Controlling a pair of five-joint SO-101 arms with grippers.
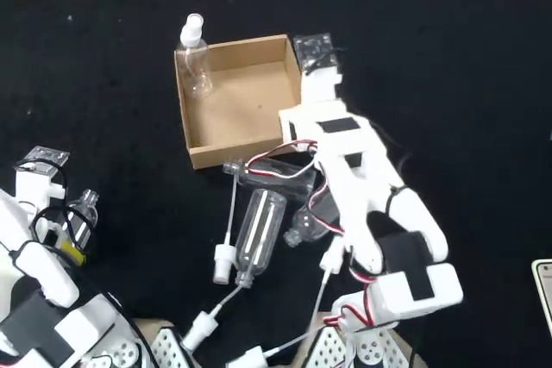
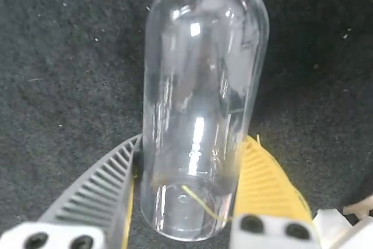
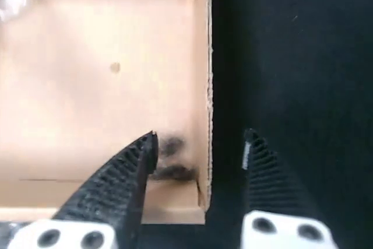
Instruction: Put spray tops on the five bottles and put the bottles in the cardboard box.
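Note:
The open cardboard box (image 1: 244, 151) sits at the table's middle back. A clear bottle with a white spray top (image 1: 196, 56) stands in its far left corner. My right gripper (image 1: 314, 51) hangs open at the box's right side. Its black fingers (image 3: 125, 185) straddle the box wall (image 3: 203, 86) near a corner and hold nothing. At the front left, my left gripper (image 1: 72, 228) is shut on a small clear uncapped bottle (image 2: 201, 103), pinched near its base between a grey finger (image 2: 102, 188) and a yellow one. Three uncapped bottles (image 1: 259, 230) lie in front of the box.
Loose white spray tops with long tubes lie near the front: one (image 1: 224, 260) beside the lying bottles, another (image 1: 202, 327) closer in, a third (image 1: 332, 258) under the right arm. The right arm's body (image 1: 371, 204) crosses above the lying bottles. Black cloth covers the table.

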